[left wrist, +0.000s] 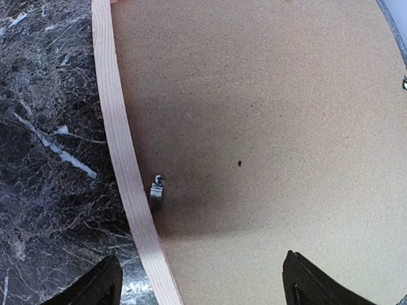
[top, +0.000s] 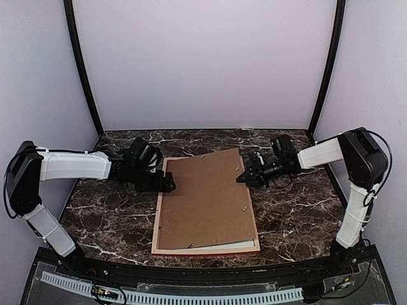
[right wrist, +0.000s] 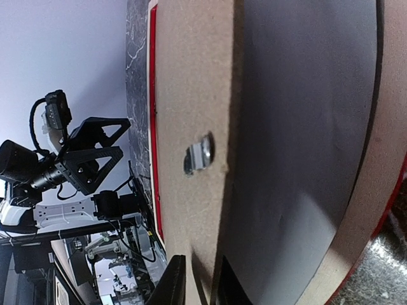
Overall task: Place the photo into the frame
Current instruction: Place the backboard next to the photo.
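Right claw (right wrist: 200, 260): jaws nipped onto the right edge of the board (top: 206, 200), and that side's tipped up off the frame (top: 160, 210).
Left claw (left wrist: 200, 267): gaping wide, gripping nothing, straddling the frame's left rail. One finger is over the table (top: 102, 216), the other over the board.
Board: brown and lying skewed, not square in the recess.
Frame: face down, pale back up, red just showing at the rim.
Photo: can't see it! A white strip (top: 238, 244) peeks from under the board's near edge, but whether that's the photo's back, I can't tell.
Risk, drop: let go now and the crooked board likely lands on a rail.
Risk, clip (right wrist: 198, 155): it sticks up by the lifted edge and could snag.
Risk, sheet: dragging the board may shift or crease what's underneath.
Risk, slide: a sideways tug could skate the frame, since nothing pins it.
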{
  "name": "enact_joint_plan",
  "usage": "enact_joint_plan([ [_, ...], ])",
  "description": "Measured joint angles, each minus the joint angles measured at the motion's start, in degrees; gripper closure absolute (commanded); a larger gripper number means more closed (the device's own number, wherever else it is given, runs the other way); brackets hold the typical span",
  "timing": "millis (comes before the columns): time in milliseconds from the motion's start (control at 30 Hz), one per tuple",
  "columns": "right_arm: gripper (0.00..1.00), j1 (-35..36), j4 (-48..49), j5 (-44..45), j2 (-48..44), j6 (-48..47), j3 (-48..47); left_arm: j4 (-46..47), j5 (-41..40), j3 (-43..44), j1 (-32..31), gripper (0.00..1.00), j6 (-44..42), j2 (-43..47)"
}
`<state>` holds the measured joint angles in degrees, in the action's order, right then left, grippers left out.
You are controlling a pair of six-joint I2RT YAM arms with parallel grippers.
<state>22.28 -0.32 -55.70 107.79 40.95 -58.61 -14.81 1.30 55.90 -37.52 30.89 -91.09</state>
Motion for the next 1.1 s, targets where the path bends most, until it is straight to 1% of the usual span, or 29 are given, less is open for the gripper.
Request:
enact_joint_plan([
  [667,0.72,2.25,-6.03,9.35,0.00,-2.71,-0.61,-0.02,-0.28,-0.57,-0.70,0.10,1.42,-2.62],
  [700,0.70,2.38,-6.49,9.75,0.00,-2.91,-0.87,-0.02,-0.28,-0.57,-0.83,0.10,1.46,-2.80],
  [767,0.55,2.60,-7.45,10.54,0.00,-3.19,-1.46,-0.02,-0.28,-0.57,-0.98,0.10,1.49,-2.97],
  [833,0.47,2.86,-8.50,11.19,0.00,-3.96,-2.12,-0.02,-0.28,-0.57,-1.03,0.10,1.49,-2.99],
  [933,0.43,3.43,-10.40,12.63,0.00,-5.05,-3.21,-0.02,-0.28,-0.57,-1.05,0.10,1.51,-2.99],
  [1100,0.41,4.09,-13.05,14.86,0.00,-6.10,-4.35,-0.02,-0.35,-0.57,-1.31,0.10,1.49,-2.99],
])
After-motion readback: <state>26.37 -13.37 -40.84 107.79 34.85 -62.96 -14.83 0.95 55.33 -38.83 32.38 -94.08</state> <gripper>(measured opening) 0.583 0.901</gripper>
